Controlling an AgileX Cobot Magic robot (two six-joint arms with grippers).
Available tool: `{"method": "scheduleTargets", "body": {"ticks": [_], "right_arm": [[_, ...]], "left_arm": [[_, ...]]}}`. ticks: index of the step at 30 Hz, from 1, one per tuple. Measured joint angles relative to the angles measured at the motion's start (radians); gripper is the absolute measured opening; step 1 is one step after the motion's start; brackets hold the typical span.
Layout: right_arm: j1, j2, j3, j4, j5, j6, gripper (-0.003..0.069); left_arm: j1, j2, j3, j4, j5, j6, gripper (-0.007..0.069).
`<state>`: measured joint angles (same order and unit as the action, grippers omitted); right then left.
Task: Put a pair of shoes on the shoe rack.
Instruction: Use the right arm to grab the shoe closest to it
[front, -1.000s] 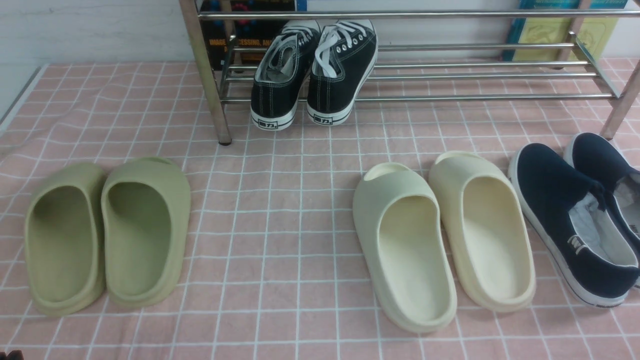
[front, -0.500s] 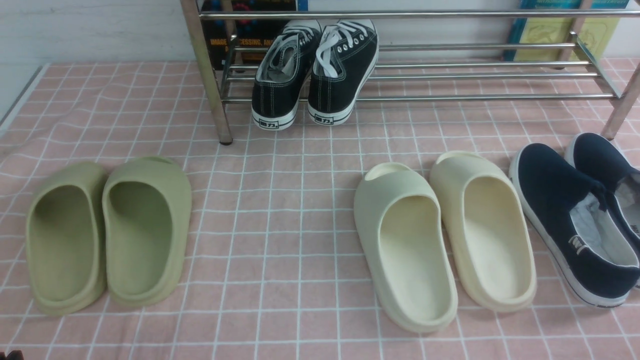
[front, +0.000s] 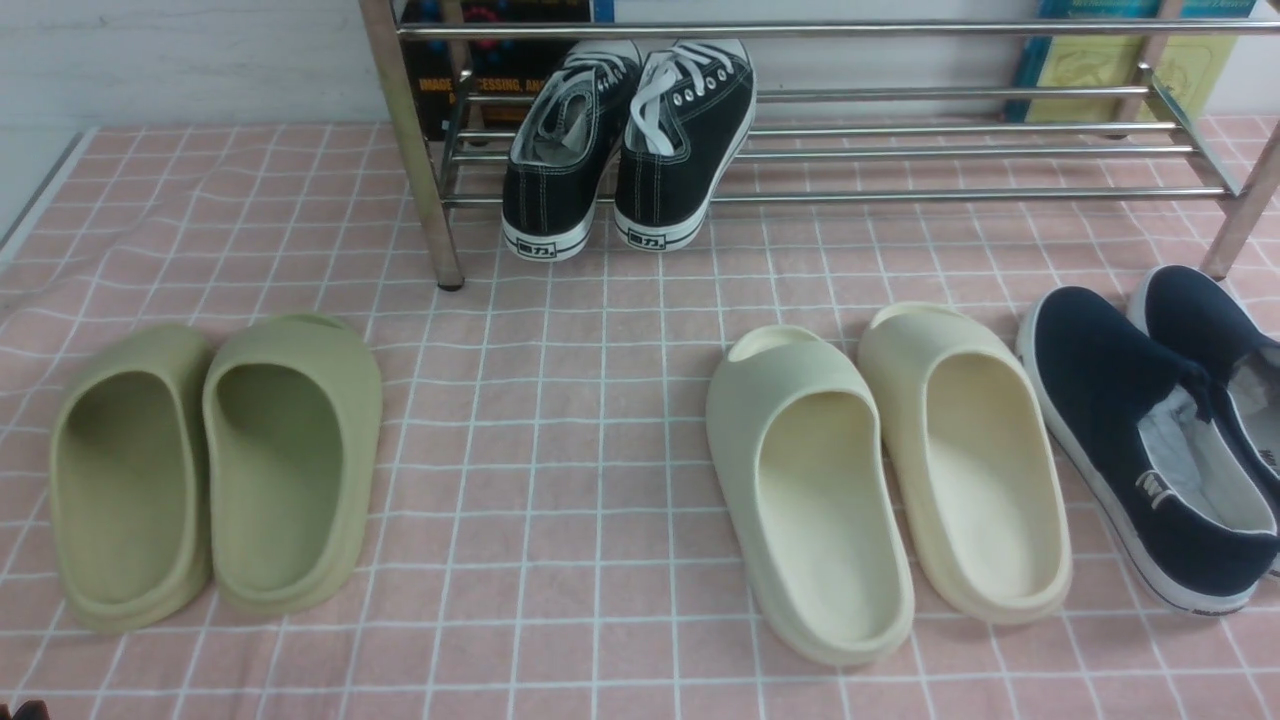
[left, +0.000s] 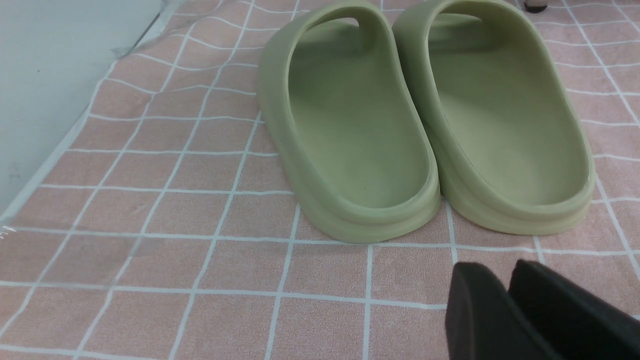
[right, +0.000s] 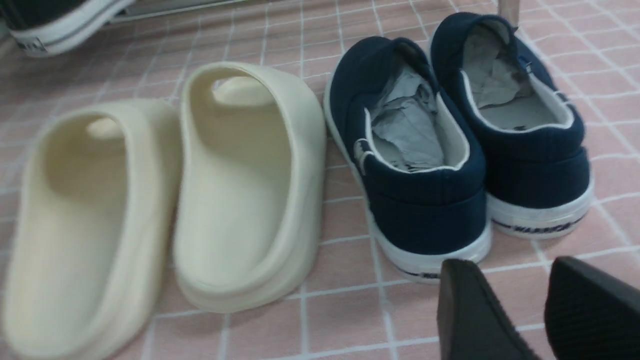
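Note:
The two navy slip-ons stand side by side on the pink checked cloth at the far right, one (front: 1120, 420) in full view and the other (front: 1200, 320) cut by the frame edge. The right wrist view shows their heels, one shoe (right: 425, 200) beside the other (right: 540, 170), with pale crumpled paper inside. My right gripper (right: 515, 275) is open and empty, just behind those heels. The chrome shoe rack (front: 900, 150) stands at the back. My left gripper (left: 505, 280) is partly open and empty above the cloth. Only the left gripper's tip shows in the front view.
Black sneakers (front: 625, 140) with white laces sit on the rack's lower bars at its left end. Cream slippers (front: 880, 470) lie just left of the navy shoes. Olive slippers (front: 210, 460) lie at the left, right before the left gripper (left: 425, 125). The cloth's edge (left: 75, 135) runs along the left.

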<state>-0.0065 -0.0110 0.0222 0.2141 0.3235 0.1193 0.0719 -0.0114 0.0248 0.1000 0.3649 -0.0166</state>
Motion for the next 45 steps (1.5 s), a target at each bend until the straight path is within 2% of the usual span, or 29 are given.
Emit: {"method": "scheduleTargets", "body": {"ticks": [1,2,4,5,6,7,9,14,19,22,26,27,28,32,34,37,40,43,45], "right_arm": [[0.000,0.000,0.000,0.014,0.000,0.000,0.0241],[0.000,0.000,0.001,0.139,0.000,0.015,0.0241],[0.000,0.000,0.001,0.246,0.000,0.033,0.0241],[0.000,0.000,0.001,0.401,0.000,0.058,0.0241],[0.000,0.000,0.001,0.473,0.000,0.065,0.0241],[0.000,0.000,0.001,0.486,0.000,0.067,0.0241],[0.000,0.000,0.001,0.599,-0.007,0.073,0.0241],[0.000,0.000,0.001,0.629,-0.014,0.073,0.0241],[0.000,0.000,0.001,0.574,-0.054,0.003,0.0237],[0.000,0.000,-0.034,0.551,-0.042,-0.067,0.0210],[0.000,0.049,-0.173,0.450,0.038,-0.129,0.0078],[0.000,0.109,-0.257,0.364,0.106,-0.137,0.0016],[0.000,0.174,-0.349,0.288,0.191,-0.138,-0.0012],[0.000,0.424,-0.616,0.056,0.463,-0.145,-0.0018],[0.000,0.486,-0.683,0.011,0.536,-0.149,-0.0018],[0.001,0.697,-0.884,-0.088,0.780,-0.192,-0.0018],[0.029,0.825,-0.953,-0.098,0.853,-0.238,-0.0015],[0.069,0.907,-0.972,-0.101,0.840,-0.252,-0.0009],[0.112,1.008,-0.981,-0.119,0.811,-0.257,0.0022]], "left_arm": [[0.000,0.000,0.000,0.000,0.000,0.000,0.0129],[0.000,0.000,0.000,0.000,0.000,0.000,0.0129],[0.000,0.000,0.000,0.000,0.000,0.000,0.0129],[0.000,0.000,0.000,0.000,0.000,0.000,0.0130],[0.000,0.000,0.000,0.000,0.000,0.000,0.0132],[0.000,0.000,0.000,0.000,0.000,0.000,0.0132],[0.000,0.000,0.000,0.000,0.000,0.000,0.0138],[0.000,0.000,0.000,0.000,0.000,0.000,0.0143],[0.000,0.000,0.000,0.000,0.000,0.000,0.0146],[0.000,0.000,0.000,0.000,0.000,0.000,0.0148],[0.000,0.000,0.000,0.000,0.000,0.000,0.0150],[0.000,0.000,0.000,0.000,0.000,0.000,0.0150],[0.000,0.000,0.000,0.000,0.000,0.000,0.0150],[0.000,0.000,0.000,0.000,0.000,0.000,0.0152],[0.000,0.000,0.000,0.000,0.000,0.000,0.0153],[0.000,0.000,0.000,0.000,0.000,0.000,0.0160],[0.000,0.000,0.000,0.000,0.000,0.000,0.0164],[0.000,0.000,0.000,0.000,0.000,0.000,0.0166],[0.000,0.000,0.000,0.000,0.000,0.000,0.0168]]}}
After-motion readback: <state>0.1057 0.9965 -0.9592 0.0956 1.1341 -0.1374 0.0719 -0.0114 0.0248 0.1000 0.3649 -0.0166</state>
